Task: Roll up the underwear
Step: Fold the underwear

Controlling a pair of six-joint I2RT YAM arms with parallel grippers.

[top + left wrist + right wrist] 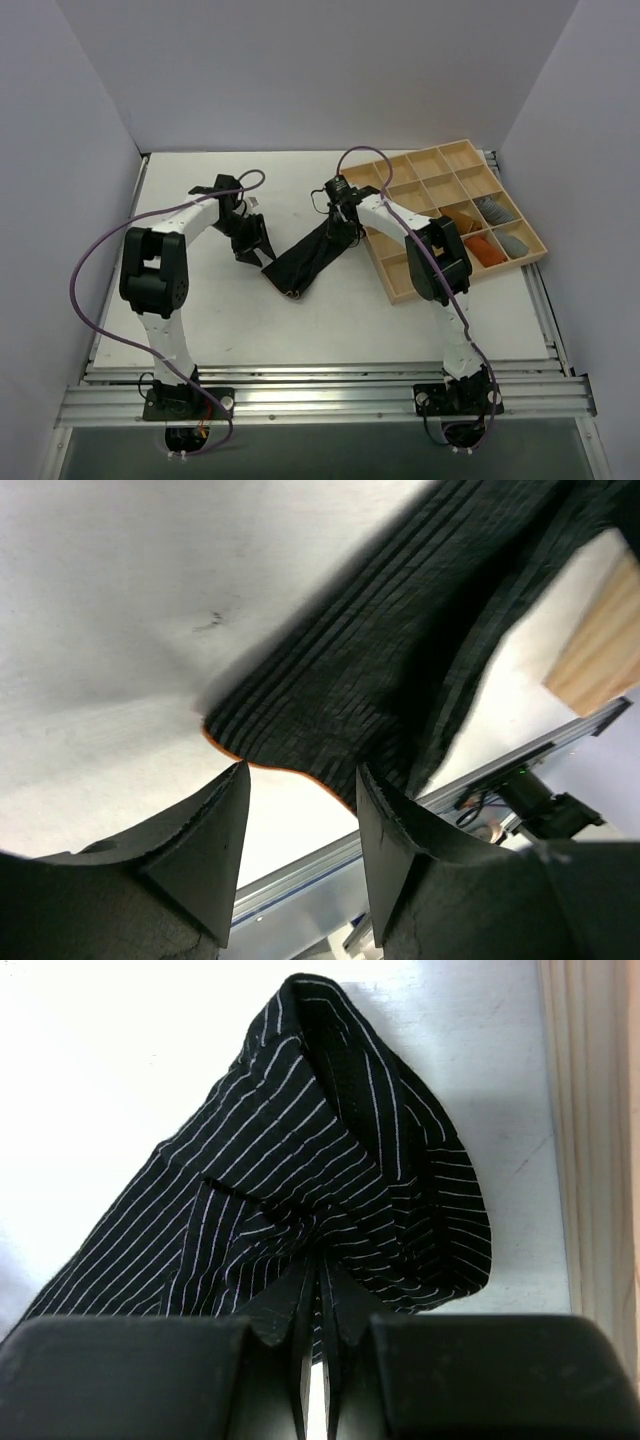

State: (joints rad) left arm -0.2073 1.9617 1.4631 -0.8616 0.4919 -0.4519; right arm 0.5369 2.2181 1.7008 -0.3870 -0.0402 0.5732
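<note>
Black pinstriped underwear point(310, 255), drawn out diagonally, near-left to far-right. Far end clenched in right fingers point(200, 1370); left fingers point(190, 860) released.

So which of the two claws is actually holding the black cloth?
The right gripper: its jaws are pinched shut on the underwear. The left gripper stands open, with the fabric's edge at its fingertips but not clamped.

Soft ribbed cloth underwear point(310, 258), matt white table point(300, 330), pale wooden tray point(430, 160).

Black underwear point(300, 1160) bears thin pale stripes, perhaps orange-edged.
</note>
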